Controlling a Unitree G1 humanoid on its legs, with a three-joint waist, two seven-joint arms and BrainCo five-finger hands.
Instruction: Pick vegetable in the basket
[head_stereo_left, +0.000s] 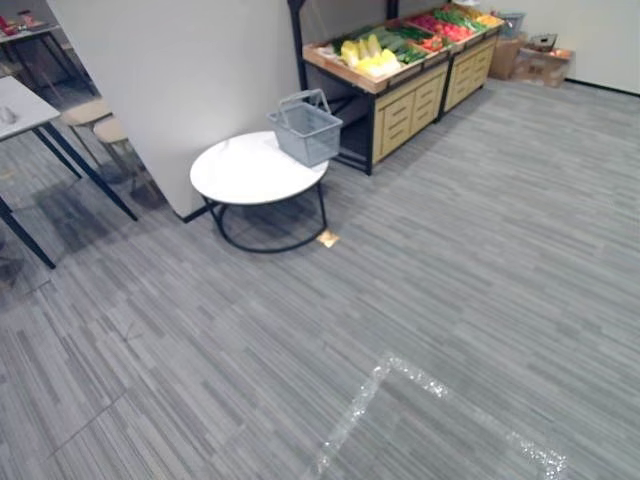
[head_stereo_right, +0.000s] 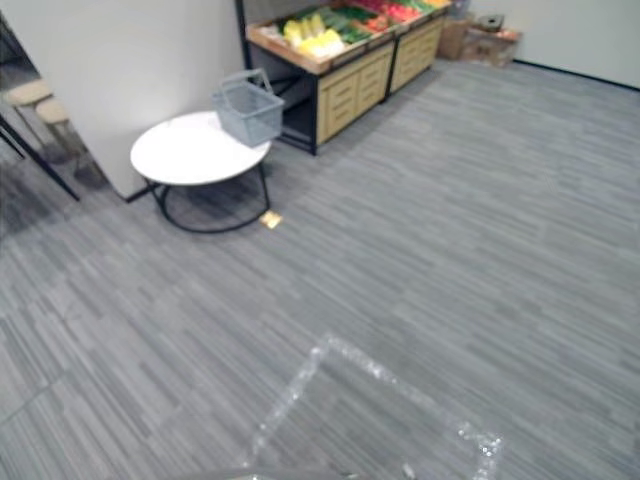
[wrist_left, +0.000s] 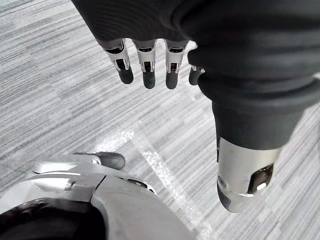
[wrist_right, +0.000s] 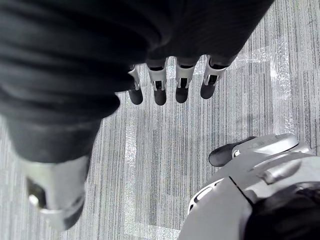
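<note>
Both hands hang idle over the floor (head_stereo_left: 430, 300). Left hand (wrist_left: 146, 60): fingers (wrist_left: 171, 65) straight, holding nothing. Right hand (wrist_right: 170, 80): the same, loose and empty.

Basket (head_stereo_left: 305, 128), grey with its handle up, sits on the round white surface (head_stereo_left: 235, 180), at the rim nearest the stand (head_stereo_left: 400, 105). Vegetables (head_stereo_left: 368, 55) lie heaped in the stand's top trays, yellow ones at the near end, green and red further along. The basket's inside is too small to read.

All of this is well apart from the robot, so a walk-in comes first.

Risks, as judged:
- The basket is at the rim, so a brush from an arm or a vegetable dropped hard could tip it off.
- The surface stands between partition (head_stereo_left: 170, 80) and stand, so a close approach could knock it.
- The yellow heap is loose, and pulling one out may roll its neighbours over the tray lip.
- Straight fingers on a smooth vegetable may slip if they close late.
</note>
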